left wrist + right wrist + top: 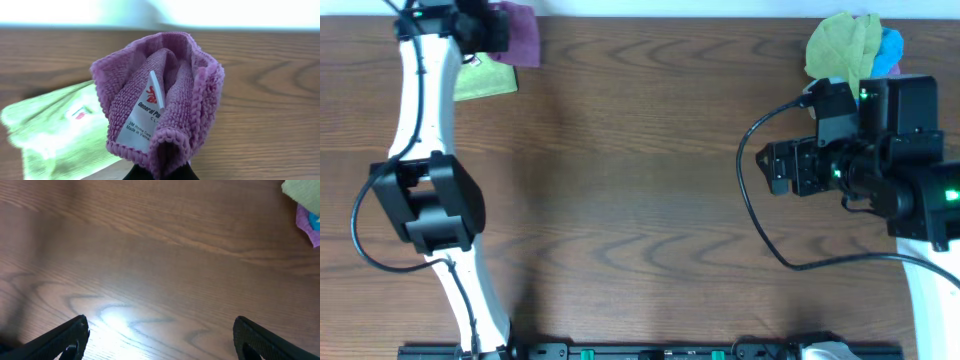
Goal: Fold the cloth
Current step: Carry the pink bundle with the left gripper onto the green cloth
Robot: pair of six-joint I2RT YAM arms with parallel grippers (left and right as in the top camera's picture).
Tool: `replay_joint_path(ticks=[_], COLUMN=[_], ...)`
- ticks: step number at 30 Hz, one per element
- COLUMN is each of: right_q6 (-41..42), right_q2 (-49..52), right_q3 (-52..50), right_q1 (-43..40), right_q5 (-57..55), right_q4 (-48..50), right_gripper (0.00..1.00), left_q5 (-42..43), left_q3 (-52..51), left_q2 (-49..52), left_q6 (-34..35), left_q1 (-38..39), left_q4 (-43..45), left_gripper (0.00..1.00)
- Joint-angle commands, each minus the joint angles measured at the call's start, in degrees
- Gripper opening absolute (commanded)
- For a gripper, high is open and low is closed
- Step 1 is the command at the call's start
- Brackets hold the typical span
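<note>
Overhead view: left gripper at the table's far-left corner, clamped on a bunched mauve-purple fuzzy towel cloth, beside a flat lime-green cloth. Left wrist view: mauve cloth crumpled in the grip, printed white tag showing. Right wrist view: right gripper spread wide, holding nothing, above the brown wooden table.

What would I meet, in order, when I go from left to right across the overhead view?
Flat lime-green cloth → bunched mauve cloth → open right gripper → crumpled yellow-green cloth → blue cloth.
</note>
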State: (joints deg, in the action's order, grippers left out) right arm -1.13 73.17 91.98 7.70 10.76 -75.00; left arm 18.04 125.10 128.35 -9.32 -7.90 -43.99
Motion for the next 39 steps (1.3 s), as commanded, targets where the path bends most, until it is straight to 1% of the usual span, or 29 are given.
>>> replay_joint_path(ticks=[1, 7, 15, 27, 39], right_q6=[0.28, 1.18, 1.53, 2.71, 5.14], right_q2=[2.16, 4.46, 4.46, 4.46, 4.46], right_q3=[0.07, 0.07, 0.07, 0.07, 0.07], right_q1=[-0.57, -0.57, -0.57, -0.57, -0.55], right_q5=[-0.46, -0.44, -0.44, -0.44, -0.42], right_q4=[0.44, 0.68, 0.76, 0.63, 0.63], right_gripper=[0.92, 0.89, 0.89, 0.88, 0.88], left_q5=[1.57, 6.88, 8.41, 6.62, 7.04], left_q3=[1.09, 0.85, 0.85, 1.09, 7.08], left_q2=[-0.11, 1.42, 6.19, 9.22, 9.22], left_q6=[-1.18, -1.16, -1.07, -1.18, -1.25], left_q1=[-1.9, -4.92, -5.38, -8.66, -9.53], left_q4=[-0.87, -1.66, -1.86, -0.94, 0.15], left_gripper=[0.05, 0.05, 0.05, 0.05, 0.06])
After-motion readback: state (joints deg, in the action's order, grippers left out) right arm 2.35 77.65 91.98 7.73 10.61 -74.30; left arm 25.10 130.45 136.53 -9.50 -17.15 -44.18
